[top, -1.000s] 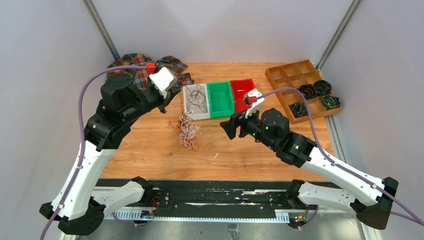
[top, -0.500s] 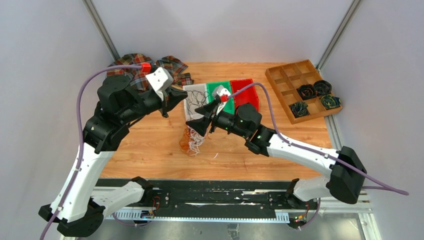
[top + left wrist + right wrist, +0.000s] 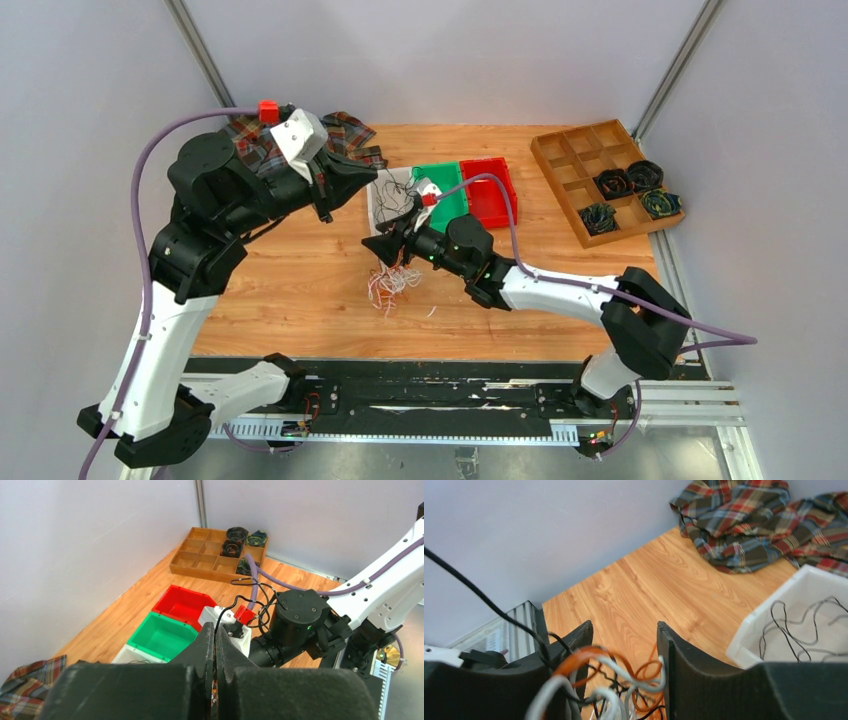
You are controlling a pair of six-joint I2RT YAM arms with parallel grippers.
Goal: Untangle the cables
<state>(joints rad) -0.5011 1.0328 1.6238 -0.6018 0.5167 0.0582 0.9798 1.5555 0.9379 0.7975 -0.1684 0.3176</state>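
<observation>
The cables (image 3: 392, 282) are a small bunch of thin black, orange-brown and white strands hanging over the table's middle. Raised above them, my left gripper (image 3: 377, 186) is shut on a thin black strand (image 3: 223, 616) that runs out of its tips. My right gripper (image 3: 384, 247) reaches in from the right at the bunch's upper part. In the right wrist view its fingers (image 3: 676, 655) stand apart with orange and white loops (image 3: 624, 677) between them. The loops look blurred, and whether they are pinched does not show.
A white bin (image 3: 769, 625) holding black wires, a green bin (image 3: 160, 637) and a red bin (image 3: 497, 192) stand in a row behind the bunch. A wooden compartment tray (image 3: 575, 150) with dark coils (image 3: 625, 183) sits at the back right. A plaid cloth (image 3: 350, 130) lies at the back left.
My right gripper swung left from in front of the bins to the bunch, and its fingers narrowed around it. My left gripper rose and drew back, lifting the cables' upper end.
</observation>
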